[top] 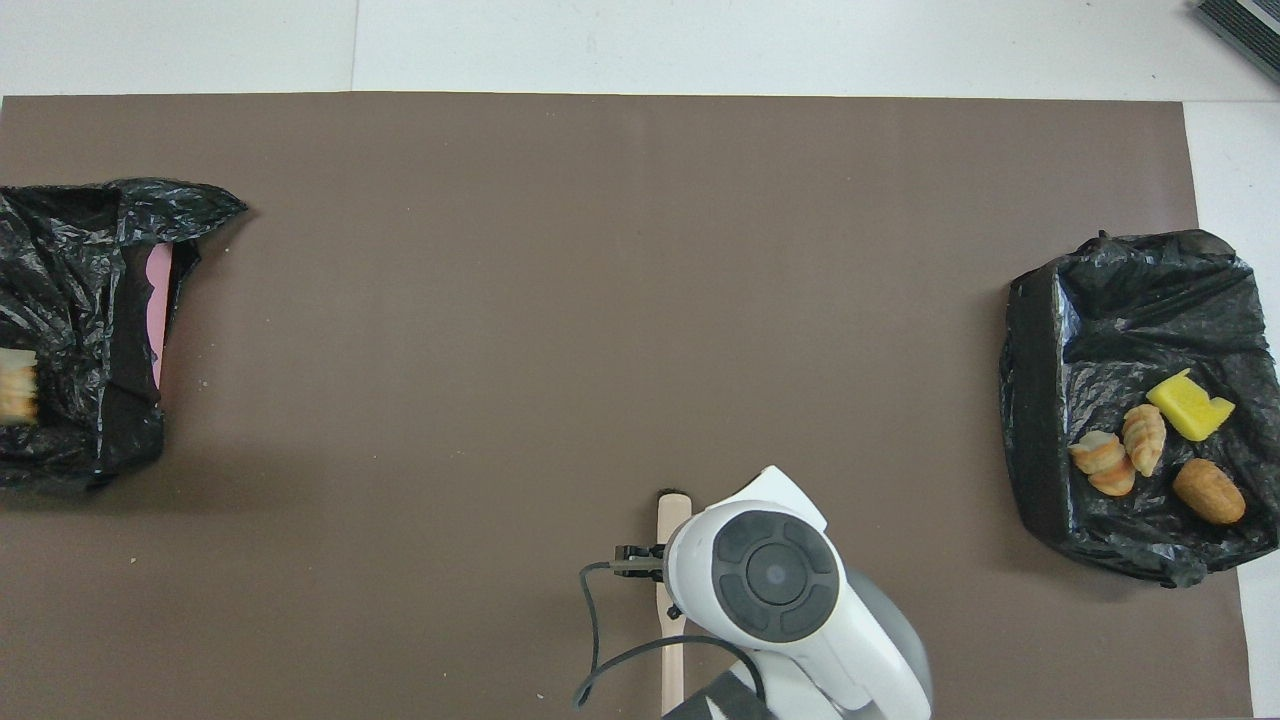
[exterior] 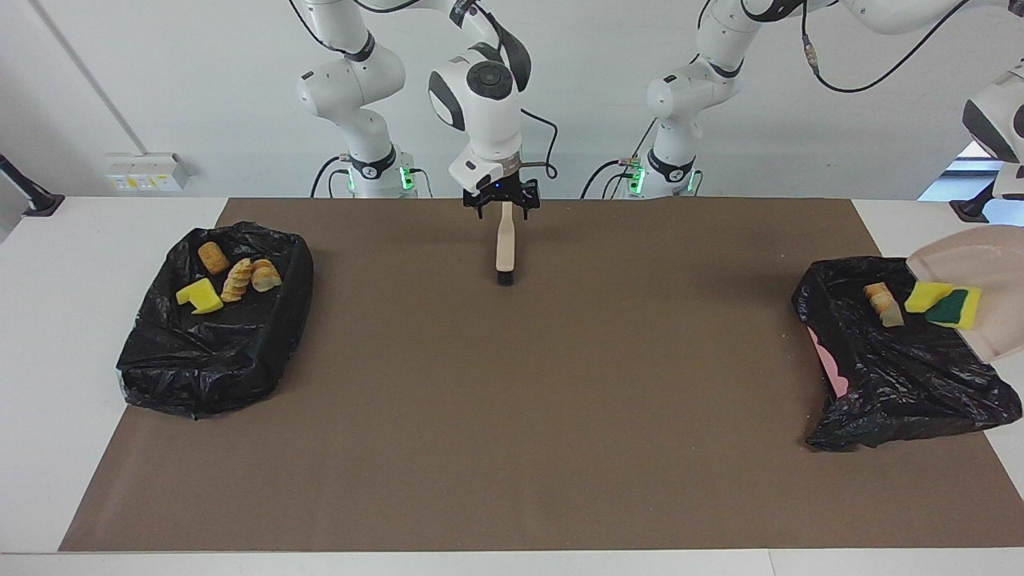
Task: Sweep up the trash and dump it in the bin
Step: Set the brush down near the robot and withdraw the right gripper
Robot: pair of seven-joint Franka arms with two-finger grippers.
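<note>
While the left pincer, off view, is closed on the tilted dustpan, sponge pieces slide toward the black bin bag. They could miss its rim. The right pincer hangs open over the hand brush.

Bright even room light, soft faint shadows, sharp focus throughout

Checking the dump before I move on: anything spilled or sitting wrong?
No spill shows. The dustpan is tipped over the bin at the left arm's end; a bread piece and sponges are sliding in. The brush lies flat under the open right gripper.
</note>
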